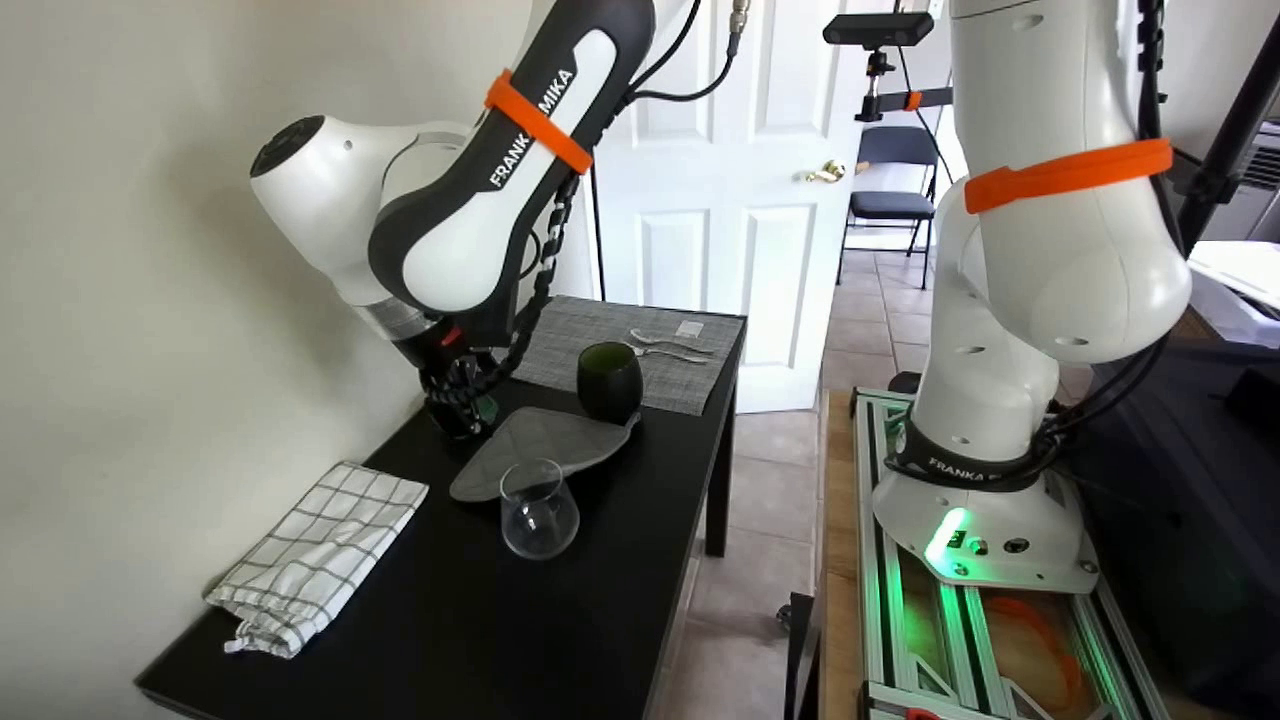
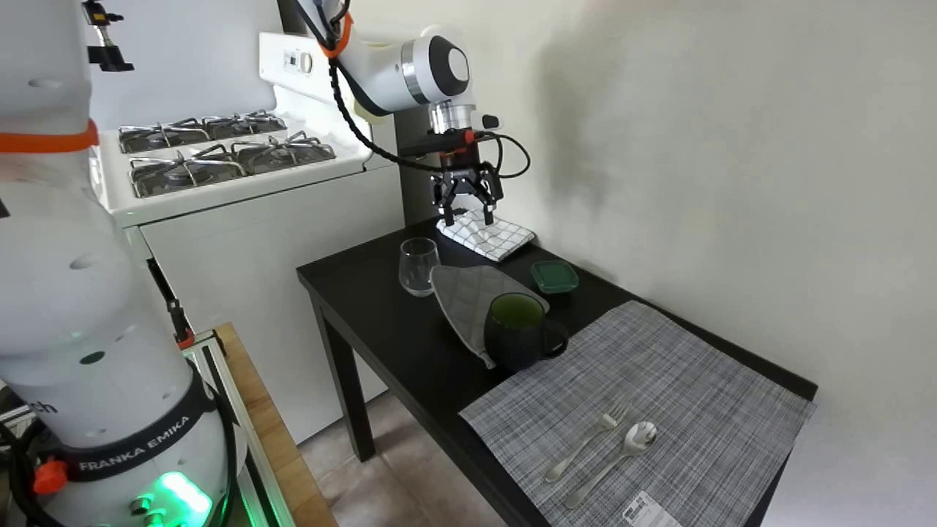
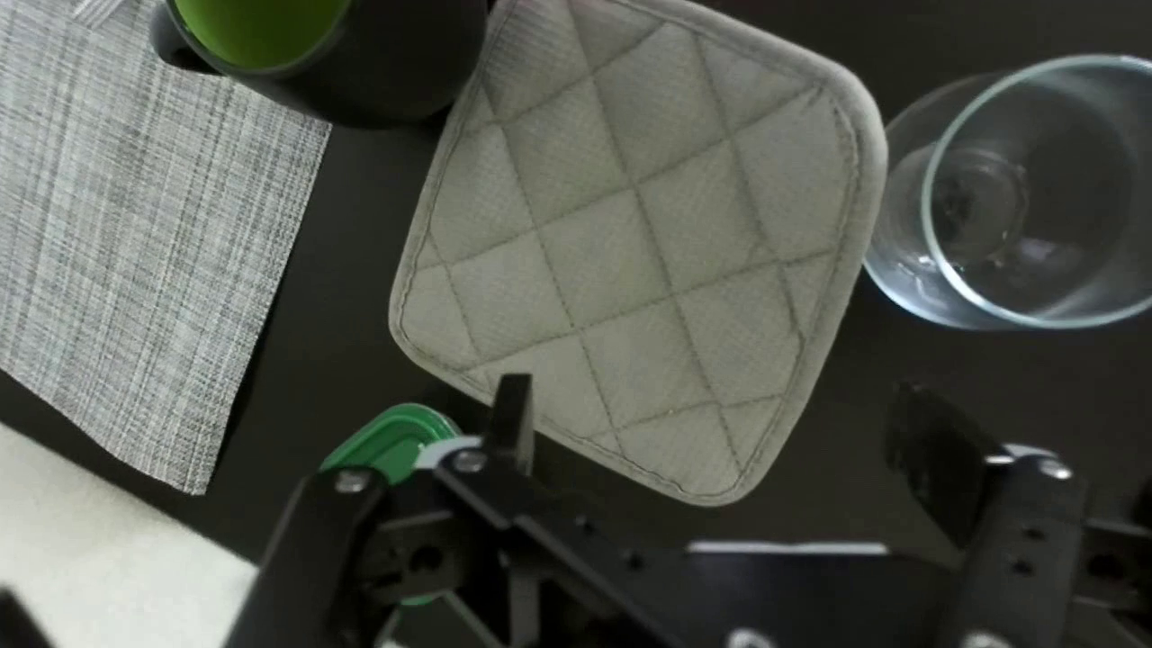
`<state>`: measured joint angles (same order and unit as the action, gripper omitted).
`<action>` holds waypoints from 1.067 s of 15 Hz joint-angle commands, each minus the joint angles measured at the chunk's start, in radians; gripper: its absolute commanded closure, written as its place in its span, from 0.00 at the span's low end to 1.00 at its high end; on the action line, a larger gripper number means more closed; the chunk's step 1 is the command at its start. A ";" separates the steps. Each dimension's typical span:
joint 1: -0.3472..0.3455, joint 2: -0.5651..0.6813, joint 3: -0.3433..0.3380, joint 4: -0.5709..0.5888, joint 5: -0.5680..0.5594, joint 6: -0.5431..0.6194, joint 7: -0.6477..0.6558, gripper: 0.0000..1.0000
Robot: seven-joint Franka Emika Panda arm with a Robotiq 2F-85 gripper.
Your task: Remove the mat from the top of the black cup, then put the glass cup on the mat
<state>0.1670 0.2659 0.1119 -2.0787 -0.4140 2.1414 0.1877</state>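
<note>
The mat is grey, quilted and square-ish. It lies on the black table between the black cup and the glass cup, with an edge lifted near the black cup; it also shows in the wrist view. The black cup, green inside, stands upright at one side of the mat and partly off the top of the wrist view. The clear glass cup stands upright at the mat's opposite side; I cannot tell whether they touch. My gripper is open and empty above the table near a mat corner, also in an exterior view.
A green lidded container sits beside the mat near the wall. A white checkered cloth lies along the wall. A grey placemat with a fork and a spoon covers the table's other end.
</note>
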 commanded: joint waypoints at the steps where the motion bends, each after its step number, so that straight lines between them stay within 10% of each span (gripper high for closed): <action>1: -0.008 -0.027 0.020 -0.023 0.124 0.085 -0.051 0.00; 8: -0.026 -0.085 0.060 -0.128 0.347 0.205 -0.294 0.00; 16: -0.046 -0.133 0.048 -0.246 0.336 0.222 -0.487 0.00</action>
<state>0.1407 0.1716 0.1559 -2.2535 -0.1058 2.3303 -0.2104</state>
